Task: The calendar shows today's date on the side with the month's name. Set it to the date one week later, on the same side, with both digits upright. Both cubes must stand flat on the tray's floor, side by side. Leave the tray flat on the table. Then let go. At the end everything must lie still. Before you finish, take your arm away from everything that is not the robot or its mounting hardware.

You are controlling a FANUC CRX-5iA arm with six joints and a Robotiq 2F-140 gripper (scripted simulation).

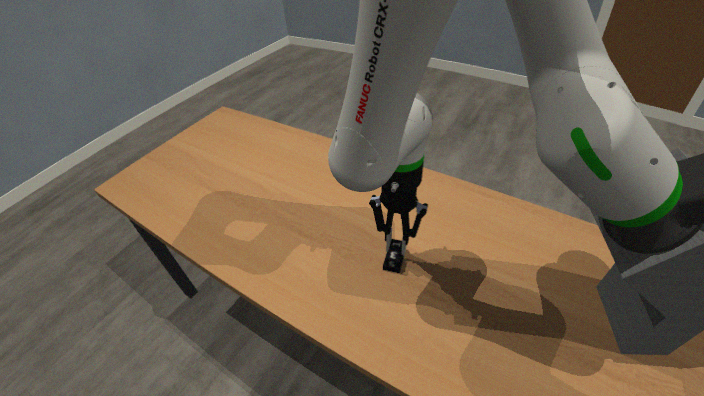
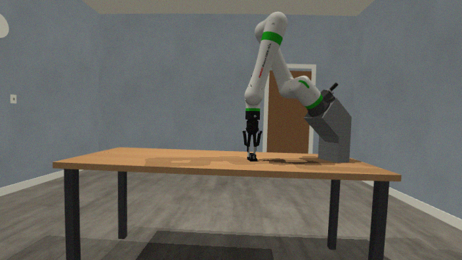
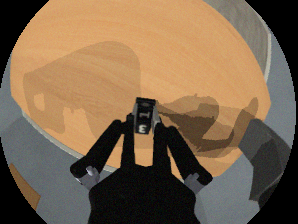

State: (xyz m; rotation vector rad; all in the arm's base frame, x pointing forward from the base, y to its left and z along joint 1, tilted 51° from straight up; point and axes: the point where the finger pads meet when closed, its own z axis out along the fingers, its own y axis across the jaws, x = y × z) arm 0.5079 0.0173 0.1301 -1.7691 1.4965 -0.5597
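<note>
The small black calendar tray (image 1: 392,270) (image 2: 252,160) (image 3: 145,100) is on or just over the table, below my gripper (image 1: 395,243) (image 2: 251,155) (image 3: 144,110). The gripper points straight down, its fingers close together on either side of a black cube (image 1: 394,256) (image 2: 253,157) (image 3: 144,116), and looks shut on it. In the wrist view a white mark like a sideways 1 and, nearer the palm, a white 3 show between the fingers. The exterior view shows no digit that I can make out. The second cube cannot be told apart, and how the cubes rest in the tray is hidden.
The wooden table (image 1: 200,165) (image 2: 108,159) carries the grey arm base (image 1: 650,310) (image 2: 335,141) at its right end. The arm's links rise above the gripper, and their shadows fall across the table on both sides of the tray.
</note>
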